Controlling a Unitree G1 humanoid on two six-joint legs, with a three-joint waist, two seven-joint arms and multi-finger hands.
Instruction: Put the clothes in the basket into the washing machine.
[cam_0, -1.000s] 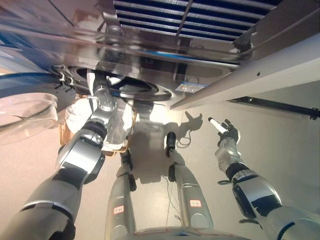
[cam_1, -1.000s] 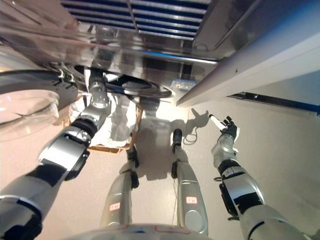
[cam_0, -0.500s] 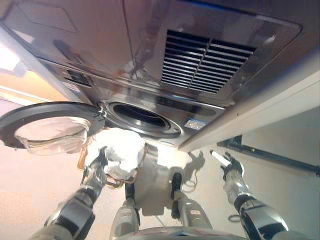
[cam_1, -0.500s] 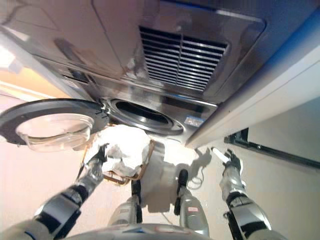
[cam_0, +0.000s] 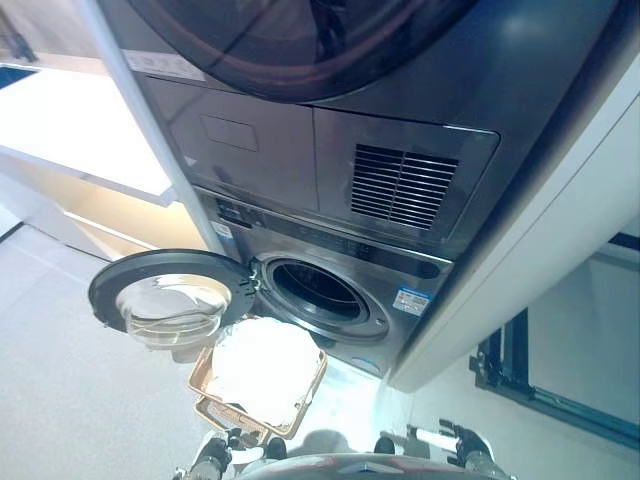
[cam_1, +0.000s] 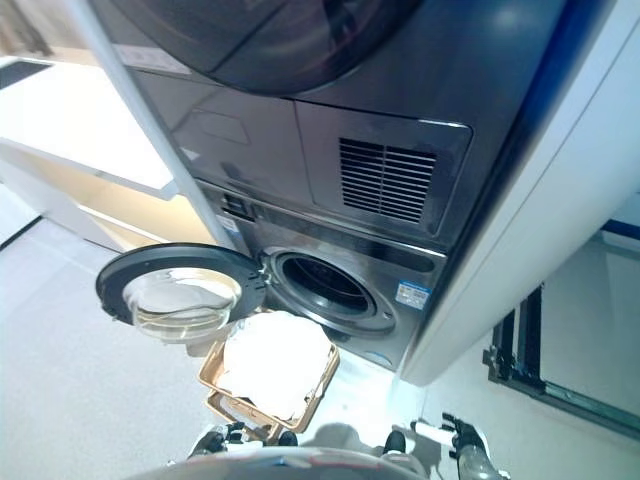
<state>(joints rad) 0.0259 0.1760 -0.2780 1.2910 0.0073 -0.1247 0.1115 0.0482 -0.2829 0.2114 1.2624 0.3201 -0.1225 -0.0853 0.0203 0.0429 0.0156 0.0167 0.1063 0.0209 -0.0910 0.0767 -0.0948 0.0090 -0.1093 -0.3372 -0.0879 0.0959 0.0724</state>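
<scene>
I'm seeing my left hand (cam_0: 212, 462) withdrawing from the washing machine (cam_0: 318, 293); clothes (cam_0: 262, 368) are staying in the basket (cam_0: 203, 378), and the hand is open.

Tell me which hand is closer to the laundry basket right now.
Left. The left hand sits just below the basket, near its front corner; the right hand is well off to the basket's right, over bare floor.

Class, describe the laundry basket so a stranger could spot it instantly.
Find the dark grey washing machine with its round door swung open to the left. On the floor just below its opening sits the basket. It is the only tan woven thing there, piled with white clothes.
</scene>
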